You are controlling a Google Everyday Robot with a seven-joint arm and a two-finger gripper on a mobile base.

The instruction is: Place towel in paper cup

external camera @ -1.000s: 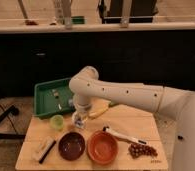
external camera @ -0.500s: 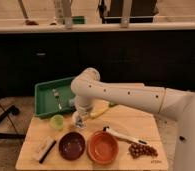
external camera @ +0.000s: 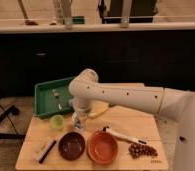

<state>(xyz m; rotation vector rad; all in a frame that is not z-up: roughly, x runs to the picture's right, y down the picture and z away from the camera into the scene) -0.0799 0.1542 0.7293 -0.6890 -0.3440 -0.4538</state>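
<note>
My gripper [external camera: 79, 119] hangs from the white arm and points straight down at the left middle of the wooden table [external camera: 136, 122]. I cannot make out the towel; it may be hidden by the gripper. The light-green cup [external camera: 57, 122] stands just left of the gripper.
A green tray [external camera: 51, 97] with small items lies at the back left. A dark brown bowl [external camera: 72, 145] and an orange bowl [external camera: 103, 147] sit in front. A brush [external camera: 45, 149], a white utensil [external camera: 123, 135], a brown cluster [external camera: 142, 150] and a yellow object [external camera: 100, 111] lie around.
The arm and gripper stay in nearly the same place over the table; I see no clear movement.
</note>
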